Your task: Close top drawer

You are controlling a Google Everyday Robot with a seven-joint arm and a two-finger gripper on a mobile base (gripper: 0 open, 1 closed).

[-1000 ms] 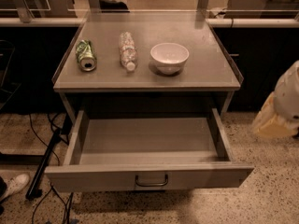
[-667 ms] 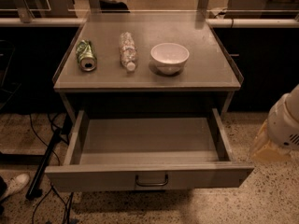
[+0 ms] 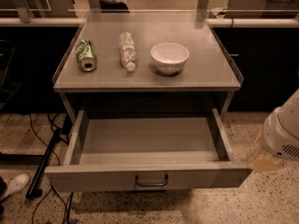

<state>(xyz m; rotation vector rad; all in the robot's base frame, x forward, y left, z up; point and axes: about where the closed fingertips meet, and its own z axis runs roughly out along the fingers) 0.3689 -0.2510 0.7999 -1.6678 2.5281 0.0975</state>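
The top drawer is a wide, shallow grey metal drawer, pulled fully out and empty. Its flat front faces me, with a small dark wire handle at the centre. My arm shows as a white and yellowish shape at the right edge, just right of the drawer's front right corner and lower than before. The gripper itself is in view.
On the cabinet top lie a green can and a clear plastic bottle, with a white bowl standing to their right. A black pole and cables lie on the floor at left. A white shoe is at bottom left.
My arm at the right edge has moved down and slightly left, toward the drawer's front right corner. The drawer has not moved.
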